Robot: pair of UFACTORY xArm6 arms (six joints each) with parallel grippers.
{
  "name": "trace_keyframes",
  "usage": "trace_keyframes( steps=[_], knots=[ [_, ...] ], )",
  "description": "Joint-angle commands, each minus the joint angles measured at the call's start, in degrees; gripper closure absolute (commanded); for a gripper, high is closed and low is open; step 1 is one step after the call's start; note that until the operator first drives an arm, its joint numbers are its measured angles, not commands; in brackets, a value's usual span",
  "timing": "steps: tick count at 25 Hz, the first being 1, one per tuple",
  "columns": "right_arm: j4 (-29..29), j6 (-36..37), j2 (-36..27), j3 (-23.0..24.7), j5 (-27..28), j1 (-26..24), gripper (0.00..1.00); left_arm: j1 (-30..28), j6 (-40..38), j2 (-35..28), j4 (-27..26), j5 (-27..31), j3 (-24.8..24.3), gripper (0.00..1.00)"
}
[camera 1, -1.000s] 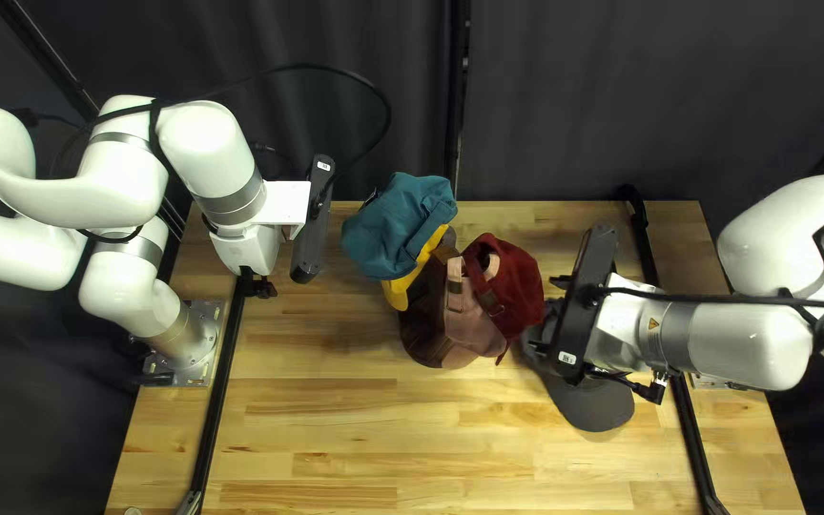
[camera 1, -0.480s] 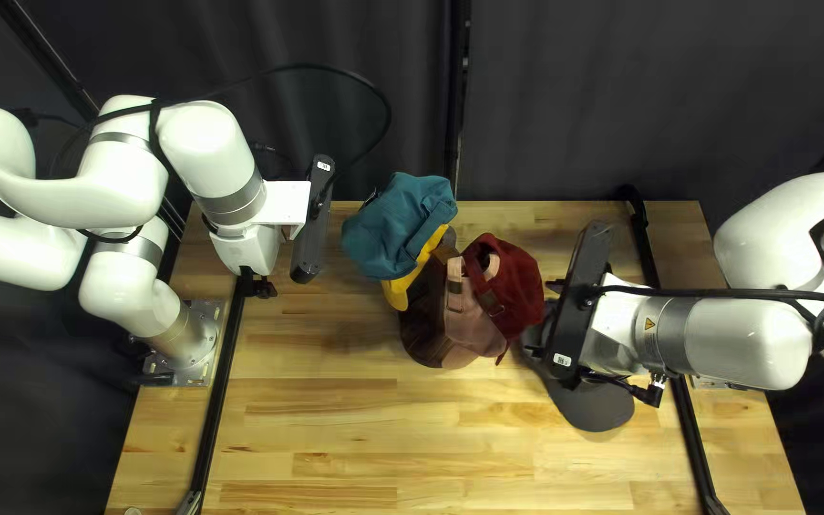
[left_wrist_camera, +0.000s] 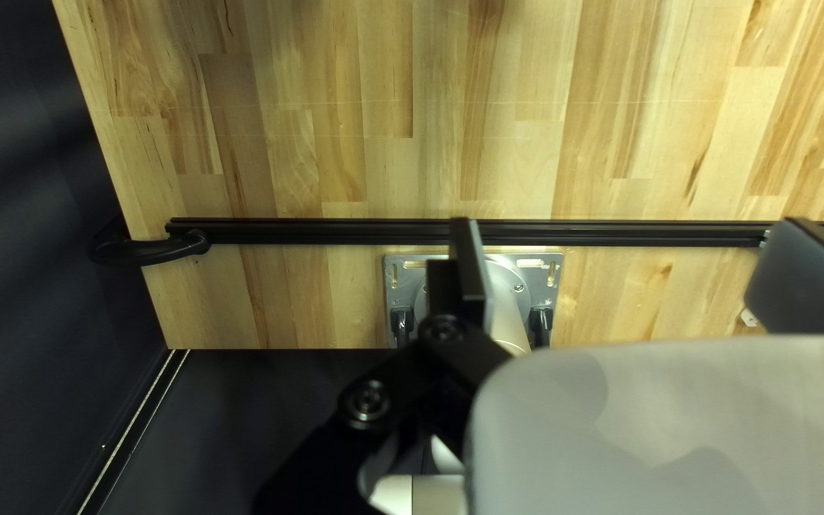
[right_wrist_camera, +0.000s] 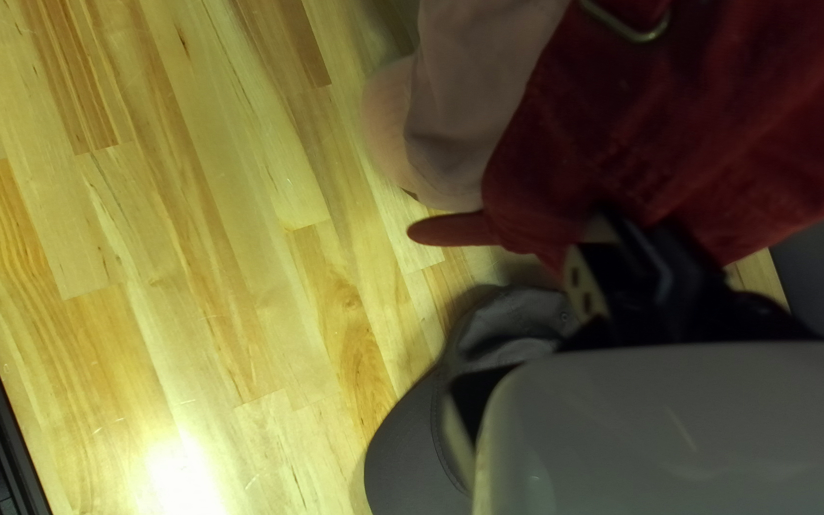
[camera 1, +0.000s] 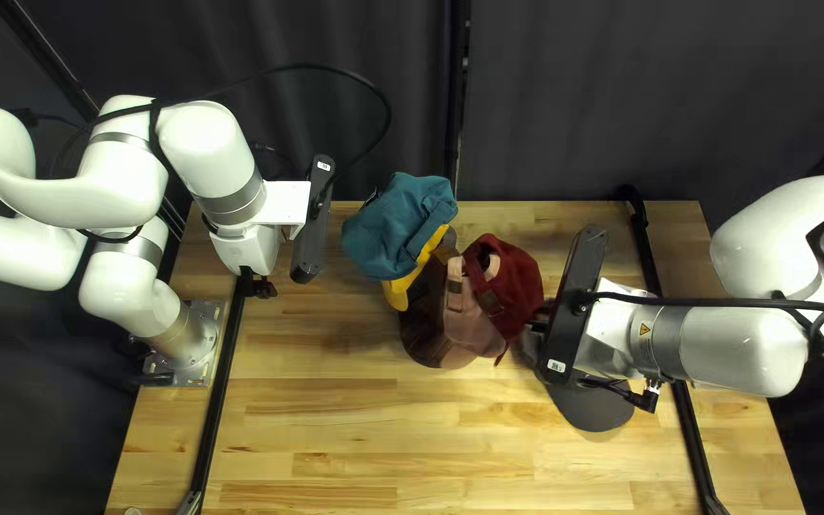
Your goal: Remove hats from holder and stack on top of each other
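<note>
The left end effector [left_wrist_camera: 619, 243] was spread. The right end effector [right_wrist_camera: 598, 265], grip hidden, sat at four o'clock of the red hat [right_wrist_camera: 669, 107].

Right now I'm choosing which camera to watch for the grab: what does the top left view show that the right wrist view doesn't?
Only the top left view: the teal cloth cap, the yellow cloth cap and the dark brown cap, plus the white left arm. Only the right wrist view: the right gripper against the lower edge of the dark red cloth cap, over the flat grey cap. Both: that red cap, the grey cap, the pale pink cloth cap and the light wooden table.
</note>
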State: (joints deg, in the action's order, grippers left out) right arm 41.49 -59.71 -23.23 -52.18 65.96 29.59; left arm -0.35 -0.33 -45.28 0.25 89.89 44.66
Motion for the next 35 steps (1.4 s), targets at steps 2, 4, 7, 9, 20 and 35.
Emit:
trace_keyframes(
  steps=[2,4,7,9,20,35],
  knots=[
    [-0.04,0.02,0.06,-0.15,0.13,0.05,1.0,0.0,0.0,0.0,0.0,0.0,0.0,0.0],
    [-0.06,0.12,-0.05,-0.35,0.52,0.21,1.0,0.0,0.0,0.0,0.0,0.0,0.0,0.0],
    [-0.03,0.24,-1.06,-0.8,2.54,1.25,1.0,0.0,0.0,0.0,0.0,0.0,0.0,0.0],
    [0.01,0.4,-1.64,-1.23,3.88,1.84,1.0,0.0,0.0,0.0,0.0,0.0,0.0,0.0],
    [2.52,4.42,-3.71,-11.94,20.27,9.63,1.0,0.0,0.0,0.0,0.0,0.0,0.0,0.0],
    [7.69,3.4,-6.51,-20.32,42.41,24.0,1.0,0.0,0.0,0.0,0.0,0.0,0.0,0.0]
  ],
)
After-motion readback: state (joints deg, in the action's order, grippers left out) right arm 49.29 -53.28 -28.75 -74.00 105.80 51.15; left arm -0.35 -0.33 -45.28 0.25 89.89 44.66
